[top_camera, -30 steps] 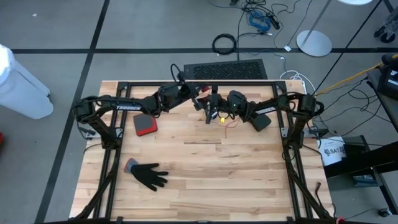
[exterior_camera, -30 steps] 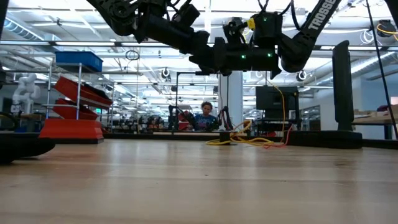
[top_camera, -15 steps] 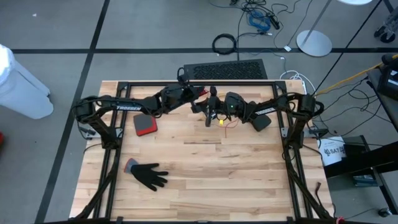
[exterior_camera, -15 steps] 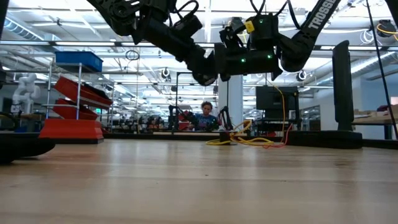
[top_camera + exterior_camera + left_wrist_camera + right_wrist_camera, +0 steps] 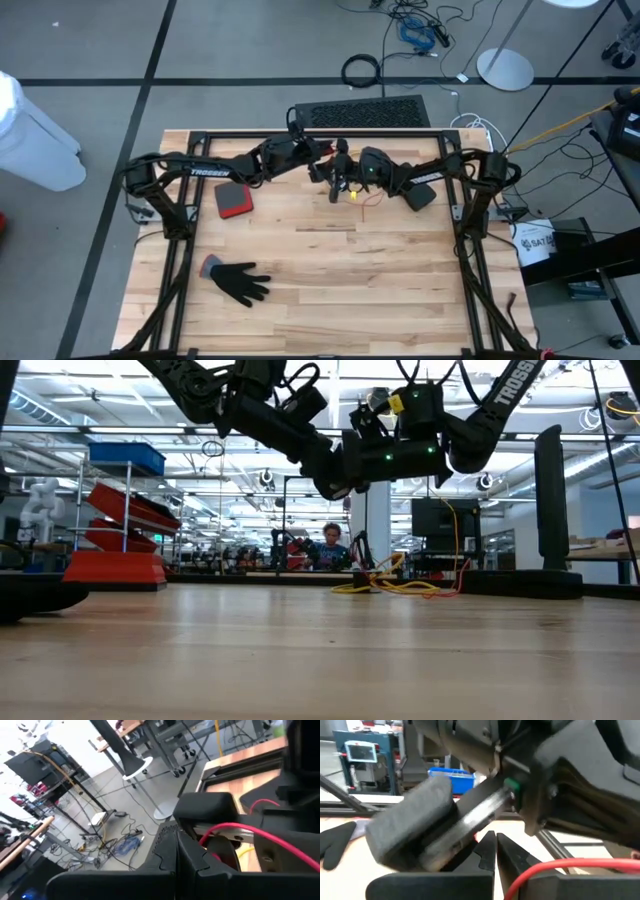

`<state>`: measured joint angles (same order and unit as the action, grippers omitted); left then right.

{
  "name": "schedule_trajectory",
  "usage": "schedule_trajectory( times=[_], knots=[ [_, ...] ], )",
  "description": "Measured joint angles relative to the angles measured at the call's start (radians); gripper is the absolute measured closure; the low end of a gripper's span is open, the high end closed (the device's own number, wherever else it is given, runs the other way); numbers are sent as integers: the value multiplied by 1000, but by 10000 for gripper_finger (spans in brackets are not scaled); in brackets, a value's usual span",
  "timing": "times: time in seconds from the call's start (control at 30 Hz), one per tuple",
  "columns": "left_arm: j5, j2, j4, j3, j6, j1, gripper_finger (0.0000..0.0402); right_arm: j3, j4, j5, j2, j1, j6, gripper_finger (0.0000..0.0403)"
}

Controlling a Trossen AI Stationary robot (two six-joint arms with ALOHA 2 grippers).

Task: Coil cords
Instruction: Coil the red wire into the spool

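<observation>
Both arms meet high above the far middle of the wooden table (image 5: 330,290). My left gripper (image 5: 322,163) (image 5: 175,832) and my right gripper (image 5: 340,182) (image 5: 495,840) are both shut, tip to tip, and overlap in the low view (image 5: 345,465). The yellow-orange cord (image 5: 355,195) (image 5: 400,586) lies loose on the table under them, a thin red strand (image 5: 372,203) beside it. A red cord (image 5: 235,826) (image 5: 560,865) runs past the fingers in both wrist views. I cannot make out the black cord. My left gripper has the red cord (image 5: 202,839) running from right beside its shut fingertips, but I cannot tell whether it is pinched there. My right gripper has the red cord (image 5: 520,876) passing over its finger body, and I cannot tell whether it touches or holds it.
A black glove (image 5: 240,282) lies near the left front. A red and black pad (image 5: 232,201) sits at the left. A dark grille (image 5: 365,112) lies beyond the far edge, a black cable ring (image 5: 361,70) on the floor. Black frame rails (image 5: 175,270) border the table.
My left gripper has rolled a little and tipped lower beside the right gripper. My right gripper has tipped slightly. Both stay shut and high above the table, and the yellow-orange cord lies where it was.
</observation>
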<state>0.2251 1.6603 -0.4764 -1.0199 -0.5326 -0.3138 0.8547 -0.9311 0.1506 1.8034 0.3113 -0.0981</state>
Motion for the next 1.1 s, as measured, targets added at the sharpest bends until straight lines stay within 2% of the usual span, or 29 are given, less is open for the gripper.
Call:
schedule_trajectory(
  times=[0.4,0.63,0.77,1.1],
  knots=[
    [6,6,-19,0,25,-1,401,20,56,-6,-2,-2,-5,403],
    [48,7,-11,-3,21,2,401,22,112,-38,-1,2,-4,403],
    [60,7,-32,-6,25,3,401,22,104,-87,-1,-1,-29,403],
    [64,7,-103,-6,76,-1,401,21,32,-126,-1,1,-114,403]
  ],
)
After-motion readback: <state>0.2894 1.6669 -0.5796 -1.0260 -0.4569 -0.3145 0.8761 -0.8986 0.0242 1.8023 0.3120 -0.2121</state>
